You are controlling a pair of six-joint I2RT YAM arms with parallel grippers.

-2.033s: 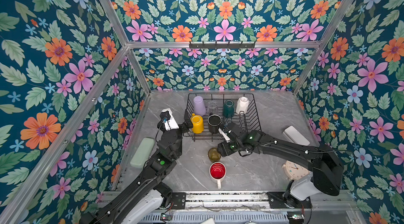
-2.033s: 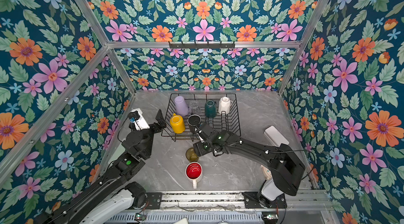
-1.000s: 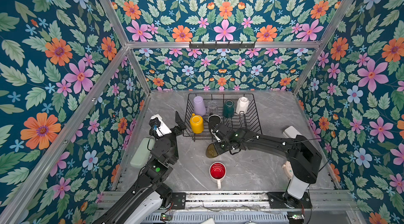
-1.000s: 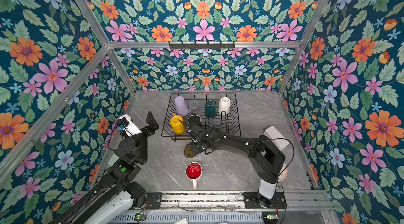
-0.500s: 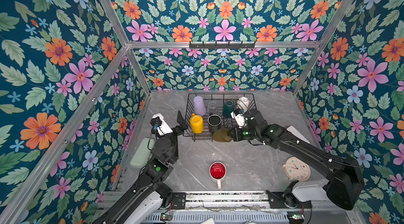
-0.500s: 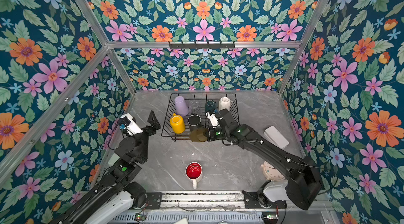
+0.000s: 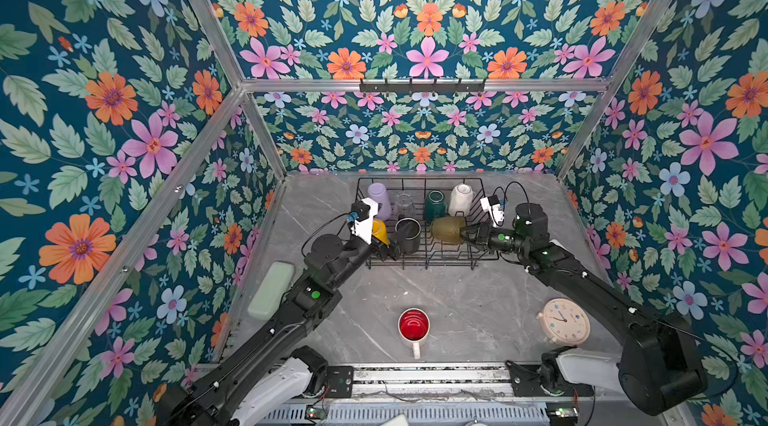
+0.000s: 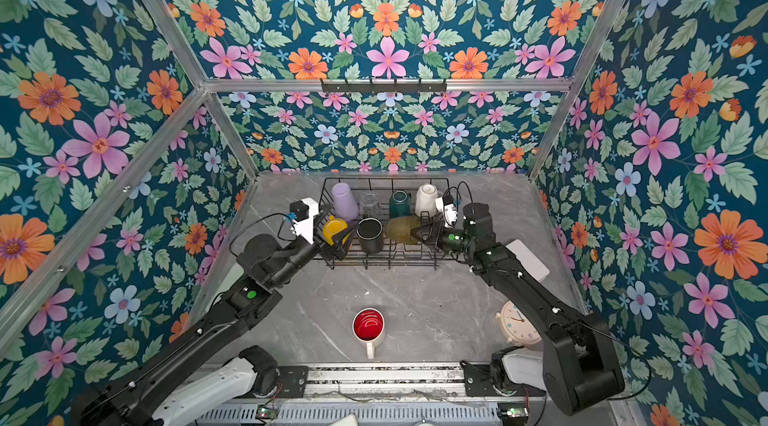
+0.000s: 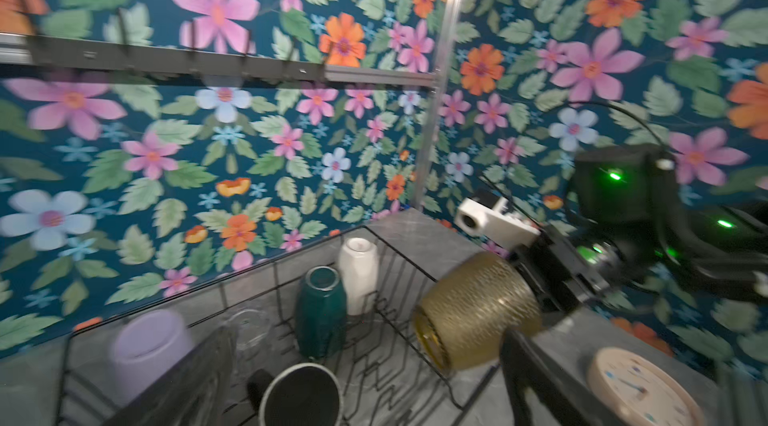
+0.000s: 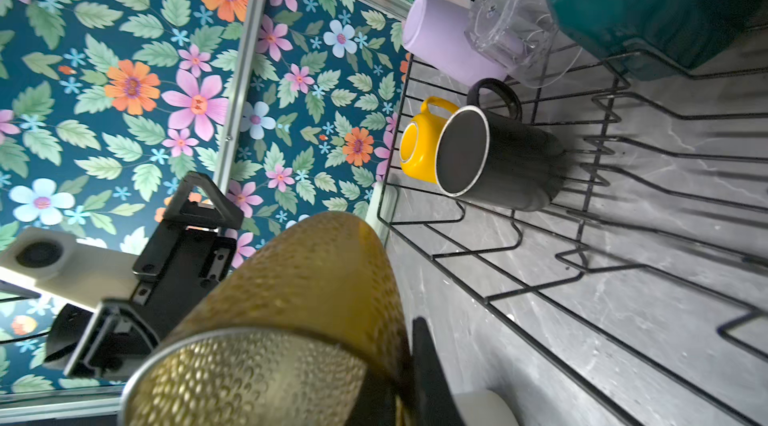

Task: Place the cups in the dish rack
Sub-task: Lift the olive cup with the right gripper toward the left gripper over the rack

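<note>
2 top cams high at front, downward over whole scene; wrist cams close, opp. sides, shared dish rack (image 9: 386, 361).

The olive glass (image 7: 446, 230) is golden olive with a dimpled, scale-like pattern. The dish rack (image 7: 469, 254) is black wire. The lilac tumbler (image 7: 380, 199) is pale matt purple, the clear glass (image 7: 403, 204) colourless, the teal mug (image 7: 434, 203) deep green-blue, the white faceted mug (image 7: 460, 199) plain white, and the yellow mug (image 7: 380, 228) bright yellow. The black mug (image 7: 408, 230) has a pale rim. The red-lined white mug (image 7: 413, 325) is glossy red inside. The table (image 7: 478, 311) is grey marble with white veins. The walls (image 7: 124, 112) are dark teal with pink, orange and pale blue flowers and green leaves.
</note>
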